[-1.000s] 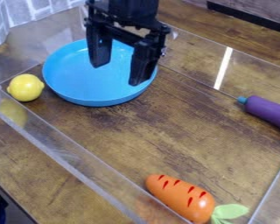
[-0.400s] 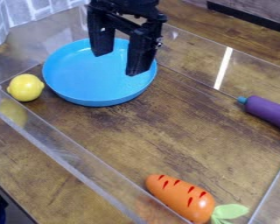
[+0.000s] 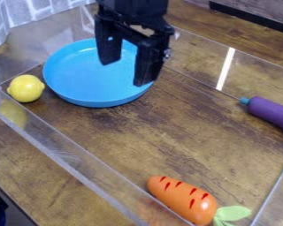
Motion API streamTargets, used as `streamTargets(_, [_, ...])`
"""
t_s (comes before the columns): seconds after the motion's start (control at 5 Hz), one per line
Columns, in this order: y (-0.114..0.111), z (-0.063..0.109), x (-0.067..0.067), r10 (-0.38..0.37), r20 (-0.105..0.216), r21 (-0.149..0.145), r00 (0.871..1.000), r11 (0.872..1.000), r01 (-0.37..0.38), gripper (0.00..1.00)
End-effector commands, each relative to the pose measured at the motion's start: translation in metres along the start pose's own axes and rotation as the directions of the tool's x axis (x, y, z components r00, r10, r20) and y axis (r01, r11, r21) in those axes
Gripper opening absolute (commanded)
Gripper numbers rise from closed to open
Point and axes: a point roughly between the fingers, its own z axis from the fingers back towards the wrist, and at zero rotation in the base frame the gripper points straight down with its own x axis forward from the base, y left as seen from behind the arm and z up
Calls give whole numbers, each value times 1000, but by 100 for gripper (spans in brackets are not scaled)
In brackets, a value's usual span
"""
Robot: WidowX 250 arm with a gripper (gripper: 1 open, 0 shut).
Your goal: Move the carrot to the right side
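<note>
The carrot (image 3: 186, 198) lies at the near right of the wooden table, plump and orange with red stripes, its light green leaves (image 3: 233, 214) pointing right. My gripper (image 3: 128, 62) hangs open over the right part of the blue bowl (image 3: 82, 79) at the back left, far from the carrot. Nothing sits between its black fingers (image 3: 110, 48).
A yellow lemon (image 3: 26, 87) rests left of the blue bowl. A purple eggplant (image 3: 274, 111) lies at the right edge. Clear plastic walls (image 3: 73, 168) fence the wooden table along the near-left side and the back.
The gripper has shifted slightly to the right and a little lower over the bowl. It stays open. The carrot, lemon and eggplant have not moved.
</note>
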Motion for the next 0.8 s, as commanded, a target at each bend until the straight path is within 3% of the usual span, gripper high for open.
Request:
streamTargets(0.0, [3,13,11,66,51,20,997,998,-67,100])
streamTargets(0.6, [2,28,12,192,66,44,979,980,-195,100])
